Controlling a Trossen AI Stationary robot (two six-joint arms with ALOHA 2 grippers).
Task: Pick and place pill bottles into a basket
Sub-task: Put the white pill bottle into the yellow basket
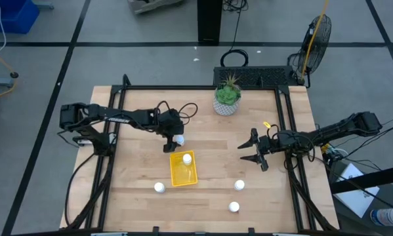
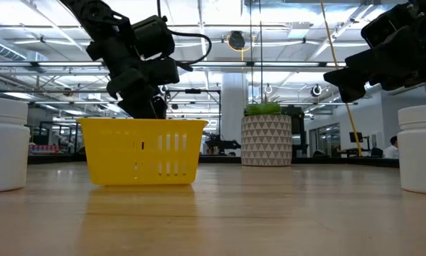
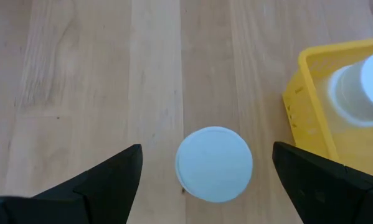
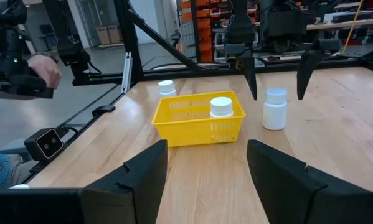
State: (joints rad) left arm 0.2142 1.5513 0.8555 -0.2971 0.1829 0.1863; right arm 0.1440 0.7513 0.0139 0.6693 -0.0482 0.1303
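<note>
My left gripper (image 1: pixel 174 136) is open and points down over a white pill bottle (image 1: pixel 180 139) that stands upright on the table just beyond the yellow basket (image 1: pixel 184 169). In the left wrist view its fingers stand on either side of the bottle's cap (image 3: pixel 214 163), apart from it. In the right wrist view they hang beside that bottle (image 4: pixel 274 109). One bottle (image 1: pixel 187 158) stands inside the basket. Three more bottles stand on the table (image 1: pixel 159 187), (image 1: pixel 239 185), (image 1: pixel 233 207). My right gripper (image 1: pixel 255 149) is open and empty to the basket's right.
A white patterned pot with a green plant (image 1: pixel 227 99) stands at the table's far edge. In the low view two bottles (image 2: pixel 3 146), (image 2: pixel 420 149) stand close at either side. A person's hand (image 4: pixel 43 71) shows beyond the table's near side.
</note>
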